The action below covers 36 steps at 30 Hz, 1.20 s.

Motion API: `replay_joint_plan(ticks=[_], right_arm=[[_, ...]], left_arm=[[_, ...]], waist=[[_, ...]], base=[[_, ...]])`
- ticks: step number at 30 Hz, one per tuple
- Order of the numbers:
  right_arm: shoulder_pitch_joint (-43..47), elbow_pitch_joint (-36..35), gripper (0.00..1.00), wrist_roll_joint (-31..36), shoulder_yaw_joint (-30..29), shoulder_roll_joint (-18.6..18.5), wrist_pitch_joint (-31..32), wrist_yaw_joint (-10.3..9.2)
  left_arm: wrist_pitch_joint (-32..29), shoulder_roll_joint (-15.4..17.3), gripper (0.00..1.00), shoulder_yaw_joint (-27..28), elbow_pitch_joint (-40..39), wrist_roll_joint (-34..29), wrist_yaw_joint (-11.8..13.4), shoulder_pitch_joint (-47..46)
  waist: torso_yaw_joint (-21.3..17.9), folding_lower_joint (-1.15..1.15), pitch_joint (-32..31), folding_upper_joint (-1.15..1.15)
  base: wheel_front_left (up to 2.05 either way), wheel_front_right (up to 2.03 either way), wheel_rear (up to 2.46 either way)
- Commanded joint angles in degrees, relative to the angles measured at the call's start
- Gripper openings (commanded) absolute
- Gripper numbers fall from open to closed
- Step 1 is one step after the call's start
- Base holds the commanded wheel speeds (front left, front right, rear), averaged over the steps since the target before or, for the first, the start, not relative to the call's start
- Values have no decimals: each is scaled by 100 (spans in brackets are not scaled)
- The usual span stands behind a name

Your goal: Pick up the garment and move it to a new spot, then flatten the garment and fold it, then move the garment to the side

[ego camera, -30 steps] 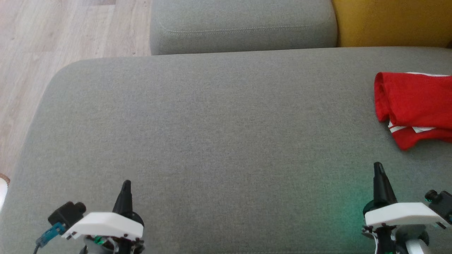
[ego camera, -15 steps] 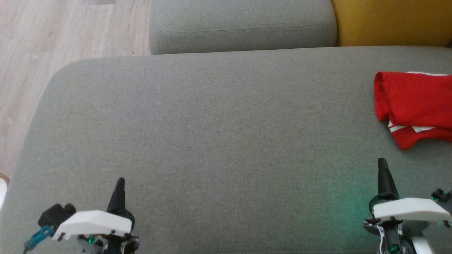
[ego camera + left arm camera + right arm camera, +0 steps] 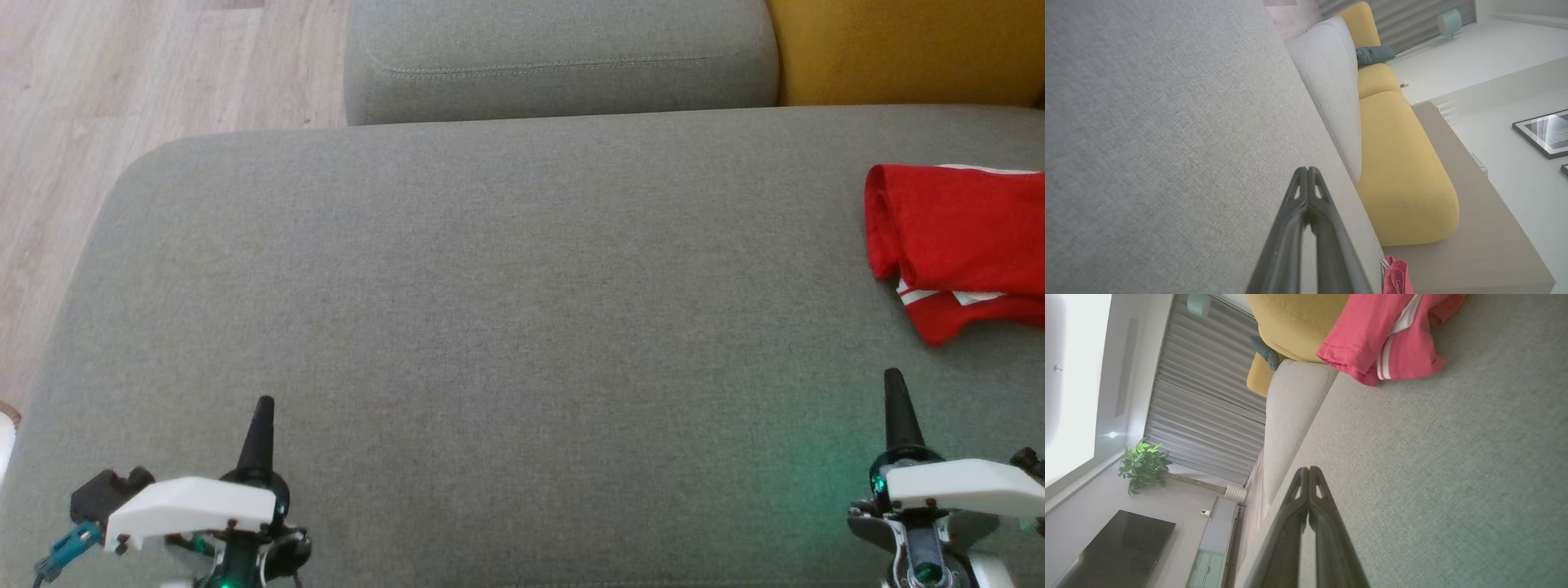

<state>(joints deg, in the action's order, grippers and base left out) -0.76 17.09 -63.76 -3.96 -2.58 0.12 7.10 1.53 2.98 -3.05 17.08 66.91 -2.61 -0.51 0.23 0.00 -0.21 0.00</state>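
The garment (image 3: 959, 245) is red with white stripes and lies folded at the right edge of the grey sofa seat (image 3: 506, 286). It also shows at the top of the right wrist view as the garment (image 3: 1388, 335), and as a red scrap (image 3: 1396, 277) low in the left wrist view. My left gripper (image 3: 263, 406) hovers near the seat's front left, shut and holding nothing, fingertips together (image 3: 1307, 169). My right gripper (image 3: 895, 377) sits at the front right, just below the garment and apart from it, also shut and bare (image 3: 1308, 469).
A grey back cushion (image 3: 555, 57) and a yellow cushion (image 3: 906, 49) border the seat's far side. Wooden floor (image 3: 98, 98) lies beyond the left edge. The right wrist view takes in a plant (image 3: 1143, 465) and a dark screen (image 3: 1114, 547) across the room.
Both grippers have shifted outward and straightened: the left one to the left, the right one to the right. The garment has not moved.
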Motion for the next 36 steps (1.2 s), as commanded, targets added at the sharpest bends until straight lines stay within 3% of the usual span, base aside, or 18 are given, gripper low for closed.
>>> replay_joint_plan(ticks=[1,36], right_arm=[[-357,-238,0,-212,52,-58,48,26],[-515,-299,0,-2524,-183,-60,534,37]], left_arm=[[-53,60,0,185,-195,184,-71,-324],[-644,54,0,781,-290,2281,-433,-530]], waist=[[-1,0,2,0],[-20,0,34,0]], base=[[0,0,0],[0,0,0]])
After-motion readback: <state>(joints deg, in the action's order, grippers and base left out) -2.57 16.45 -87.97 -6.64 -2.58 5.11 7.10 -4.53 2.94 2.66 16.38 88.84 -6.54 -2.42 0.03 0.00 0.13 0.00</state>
